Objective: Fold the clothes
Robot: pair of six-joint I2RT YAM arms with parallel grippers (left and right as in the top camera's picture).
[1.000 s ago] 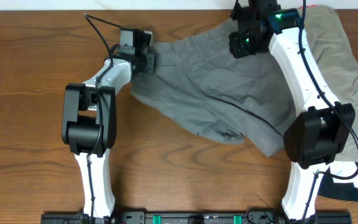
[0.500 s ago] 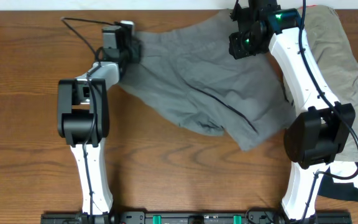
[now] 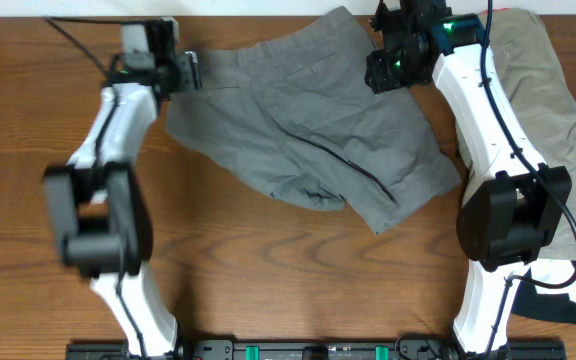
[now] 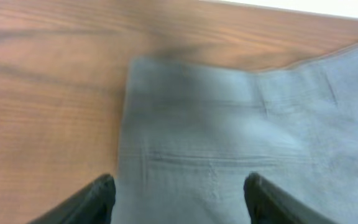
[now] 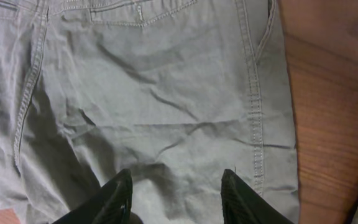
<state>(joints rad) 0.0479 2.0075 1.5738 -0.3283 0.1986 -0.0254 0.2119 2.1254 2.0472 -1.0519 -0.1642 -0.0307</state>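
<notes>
Wrinkled mid-grey cotton shorts (image 3: 308, 130) lying spread, unfolded; khaki-beige pair (image 3: 548, 90) waiting at right; left gripper (image 4: 179, 183) opening and lifting away, right gripper (image 5: 176, 180) resting released.

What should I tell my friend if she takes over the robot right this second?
Left gripper: fingers apart over the left end of the wrinkled mid-grey cotton shorts; it looks to be gripping nothing.
Right gripper: fingers apart too, over the same shorts near their far right corner.
Grey shorts: spread out and unfolded at the far middle of the brown wooden table.
Khaki-beige cotton shorts: crumpled at the table's right side, partly behind the right arm.
Done: the grey pair is laid out.
Left: fold it, then the khaki pair.
</notes>
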